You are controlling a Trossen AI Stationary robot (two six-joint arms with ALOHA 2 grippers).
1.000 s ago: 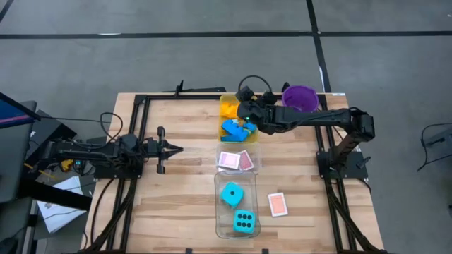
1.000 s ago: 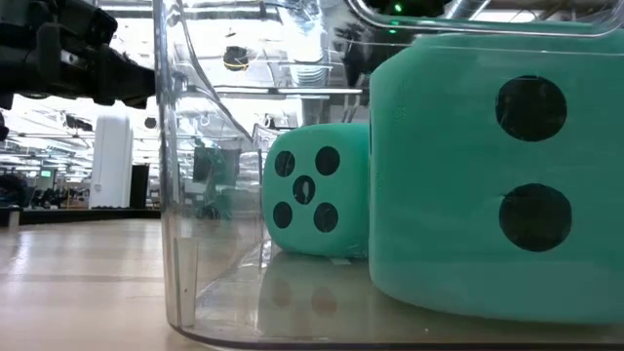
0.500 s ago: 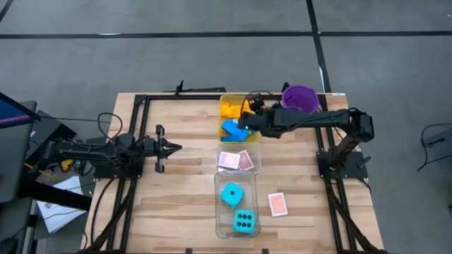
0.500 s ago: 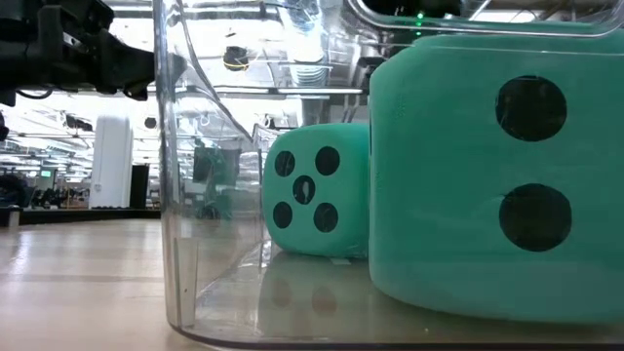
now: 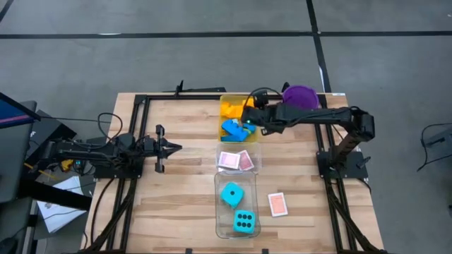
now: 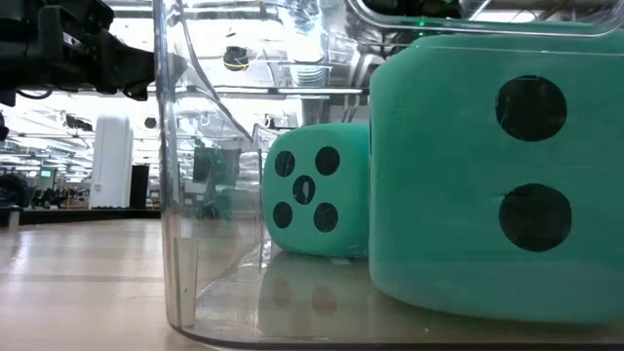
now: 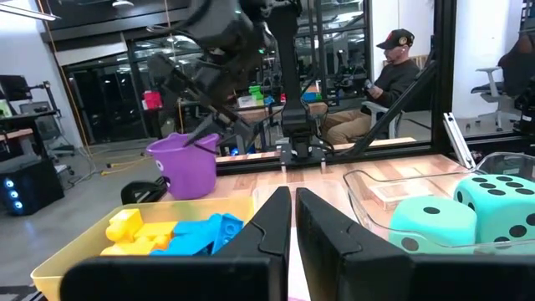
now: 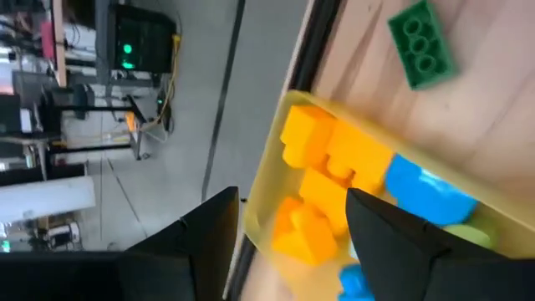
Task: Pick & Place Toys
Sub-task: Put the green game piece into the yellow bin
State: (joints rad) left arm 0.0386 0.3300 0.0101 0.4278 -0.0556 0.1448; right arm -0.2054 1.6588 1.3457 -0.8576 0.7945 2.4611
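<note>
even bright light, right wrist blurred

Three trays in a row down the table's middle

The far tray (image 5: 227, 104) holds bricks (image 5: 235, 128); the middle tray (image 5: 256, 162) holds two cards (image 5: 236, 161); the near tray (image 5: 219, 212) holds two dice (image 5: 238, 208), one behind the other. Another card (image 5: 278, 204) lies on the table (image 5: 183, 204) just right of the near tray. A bucket (image 5: 301, 97) stands at the far edge, right of the far tray.

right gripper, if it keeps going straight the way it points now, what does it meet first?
Most likely the yellow and orange bricks in the yellow-tinted tray: the right gripper looks past its parted fingers straight at them. Depth is unclear, so the tray's rim could come first.
</note>
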